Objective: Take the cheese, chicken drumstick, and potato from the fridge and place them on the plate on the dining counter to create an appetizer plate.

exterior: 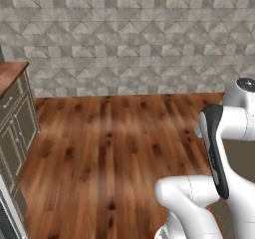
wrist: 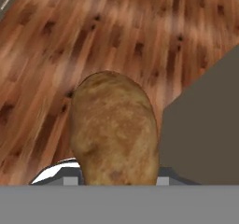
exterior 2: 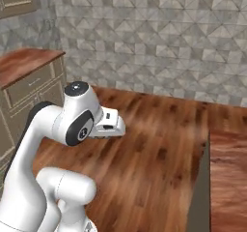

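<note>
I had the potato (wrist: 114, 132) clamped between the fingers, its bulk rising ahead of them, the wooden floor (wrist: 60, 45) well beyond it.

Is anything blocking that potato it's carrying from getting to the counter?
Nothing visible does. The potato is held in the jaws over bare wooden floor, and the counter's edge lies just to the robot's right with open floor between. The plate isn't in these pictures.
</note>
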Controlling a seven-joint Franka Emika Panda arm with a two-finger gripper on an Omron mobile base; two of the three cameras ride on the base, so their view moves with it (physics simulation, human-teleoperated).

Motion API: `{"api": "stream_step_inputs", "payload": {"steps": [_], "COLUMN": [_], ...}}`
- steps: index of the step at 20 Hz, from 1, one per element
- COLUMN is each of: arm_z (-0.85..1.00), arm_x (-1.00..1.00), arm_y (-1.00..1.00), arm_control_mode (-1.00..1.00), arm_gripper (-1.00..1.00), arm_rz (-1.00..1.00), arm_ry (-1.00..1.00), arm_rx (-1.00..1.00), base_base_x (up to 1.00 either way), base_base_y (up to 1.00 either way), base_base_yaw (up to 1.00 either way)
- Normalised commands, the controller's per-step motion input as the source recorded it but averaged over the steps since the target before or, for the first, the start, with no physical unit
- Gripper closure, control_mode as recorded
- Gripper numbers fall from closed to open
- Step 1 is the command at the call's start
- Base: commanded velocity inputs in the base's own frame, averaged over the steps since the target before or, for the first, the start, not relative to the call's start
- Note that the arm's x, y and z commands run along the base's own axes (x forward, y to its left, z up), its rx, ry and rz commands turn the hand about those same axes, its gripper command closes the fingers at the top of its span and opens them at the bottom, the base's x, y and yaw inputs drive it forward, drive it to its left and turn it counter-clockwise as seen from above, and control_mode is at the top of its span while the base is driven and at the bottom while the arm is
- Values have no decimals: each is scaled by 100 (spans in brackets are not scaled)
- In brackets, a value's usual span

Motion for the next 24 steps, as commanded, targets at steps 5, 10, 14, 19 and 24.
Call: {"api": "stream_step_inputs", "payload": {"steps": [5, 10, 14, 19, 24], "arm_z": [0, 0, 0, 0, 0], "arm_x": [0, 0, 0, 0, 0], "arm_y": [0, 0, 0, 0, 0], "arm_control_mode": [100, 100, 100, 100, 100], "arm_gripper": [100, 100, 100, 100, 100], "arm_rz": [0, 0, 0, 0, 0], "arm_ry": [0, 0, 0, 0, 0], "arm_rx": [0, 0, 0, 0, 0], "base_base_x": [100, 100, 100, 100, 100], "base_base_y": [29, 45, 60, 64, 64], "base_base_yaw": [-37, -40, -46, -50, -55]}}
